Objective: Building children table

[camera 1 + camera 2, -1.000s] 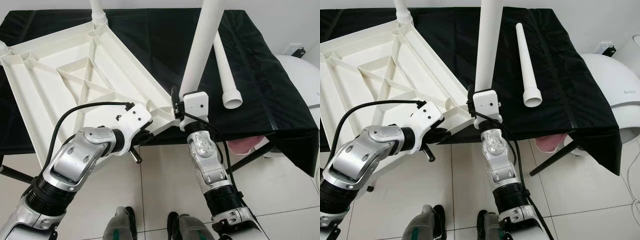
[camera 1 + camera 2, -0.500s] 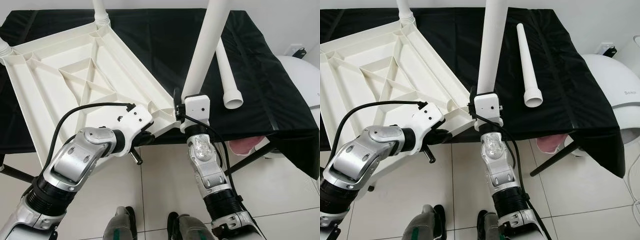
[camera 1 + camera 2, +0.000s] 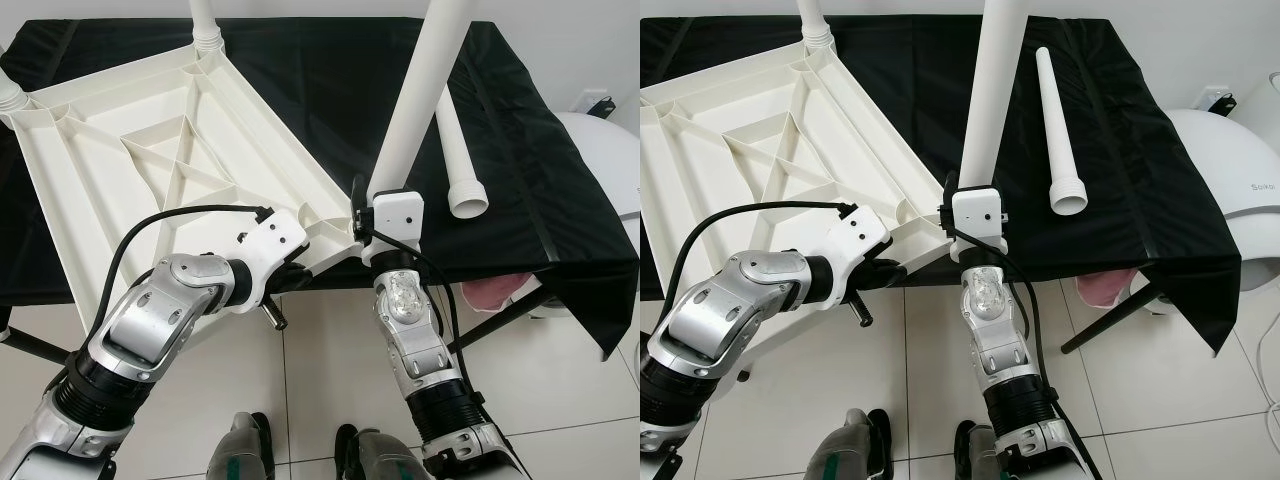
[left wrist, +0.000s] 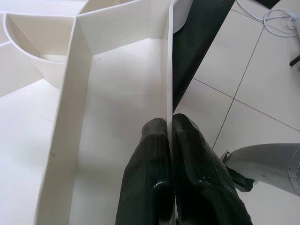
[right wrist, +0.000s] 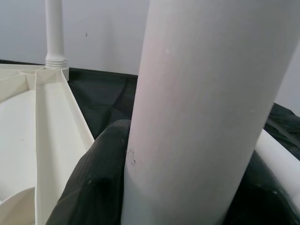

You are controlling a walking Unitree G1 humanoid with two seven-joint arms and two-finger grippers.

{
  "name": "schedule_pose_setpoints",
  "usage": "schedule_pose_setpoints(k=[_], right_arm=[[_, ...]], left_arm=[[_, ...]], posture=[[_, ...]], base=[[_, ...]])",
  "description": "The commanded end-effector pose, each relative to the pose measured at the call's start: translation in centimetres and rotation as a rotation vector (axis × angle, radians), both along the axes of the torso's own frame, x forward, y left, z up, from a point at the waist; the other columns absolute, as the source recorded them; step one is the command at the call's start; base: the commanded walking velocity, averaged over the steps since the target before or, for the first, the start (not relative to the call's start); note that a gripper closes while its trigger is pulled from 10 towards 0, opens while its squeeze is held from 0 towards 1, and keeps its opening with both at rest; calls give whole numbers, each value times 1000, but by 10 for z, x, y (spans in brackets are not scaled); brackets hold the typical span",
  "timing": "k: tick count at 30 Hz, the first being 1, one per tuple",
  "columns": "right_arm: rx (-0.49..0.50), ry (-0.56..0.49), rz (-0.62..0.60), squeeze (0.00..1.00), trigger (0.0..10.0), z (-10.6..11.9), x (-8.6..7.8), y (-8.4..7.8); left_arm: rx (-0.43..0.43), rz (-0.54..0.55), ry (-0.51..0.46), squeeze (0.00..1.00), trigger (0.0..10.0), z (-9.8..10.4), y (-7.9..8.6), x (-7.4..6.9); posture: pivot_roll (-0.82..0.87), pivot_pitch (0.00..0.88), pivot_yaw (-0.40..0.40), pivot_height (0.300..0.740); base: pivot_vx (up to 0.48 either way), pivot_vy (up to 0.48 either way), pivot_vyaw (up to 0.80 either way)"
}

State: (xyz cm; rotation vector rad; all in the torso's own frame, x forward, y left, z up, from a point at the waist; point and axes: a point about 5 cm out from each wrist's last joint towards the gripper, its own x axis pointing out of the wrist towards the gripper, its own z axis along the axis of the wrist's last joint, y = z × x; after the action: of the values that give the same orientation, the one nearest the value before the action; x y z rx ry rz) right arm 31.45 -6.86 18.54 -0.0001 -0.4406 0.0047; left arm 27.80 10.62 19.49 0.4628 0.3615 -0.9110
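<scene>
A: Nearest us, the left pincer (image 4: 169, 140) is pinched tight on the thin rim of the tabletop (image 3: 150, 150), which lies upside down on the black-draped surface (image 3: 560, 200), its near corner jutting past the edge.

B: And just beside it, the right pincer (image 3: 372, 205) is clamped round a leg (image 3: 415, 90), held nearly upright, leaning a touch to the right.

A: That's the crux. The leg's long axis runs up and away; its lower end sits right by that near corner, so I'd judge the socket lies just left of the right pincer. Right arm seats it, left steadies.

B: Smooth matte white tube, ribbed moulded plastic on the underside, stiff triangles of webbing.

A: Further back, a spare leg (image 3: 1055, 120) lies flat on the cloth, collar end toward us. At the far corners, two fitted legs (image 3: 815, 25) stand up.
</scene>
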Motion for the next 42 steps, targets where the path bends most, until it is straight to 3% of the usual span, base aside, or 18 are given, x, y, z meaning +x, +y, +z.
schedule_pose_setpoints(k=[1,14,42], right_arm=[[85,116,-131,0,10000,-24,-1,-17],[56,103,-205,0,10000,-25,-7,-10],[102,117,-215,0,10000,-27,-5,-9]], left_arm=[[2,16,-25,0,10000,7,7,1],[2,16,-27,0,10000,8,7,2],[3,6,-24,0,10000,8,6,1]], posture=[[-14,204,-38,740],[-16,206,-36,740],[-14,193,-37,740]], base=[[0,0,0],[0,0,0],[0,0,0]])
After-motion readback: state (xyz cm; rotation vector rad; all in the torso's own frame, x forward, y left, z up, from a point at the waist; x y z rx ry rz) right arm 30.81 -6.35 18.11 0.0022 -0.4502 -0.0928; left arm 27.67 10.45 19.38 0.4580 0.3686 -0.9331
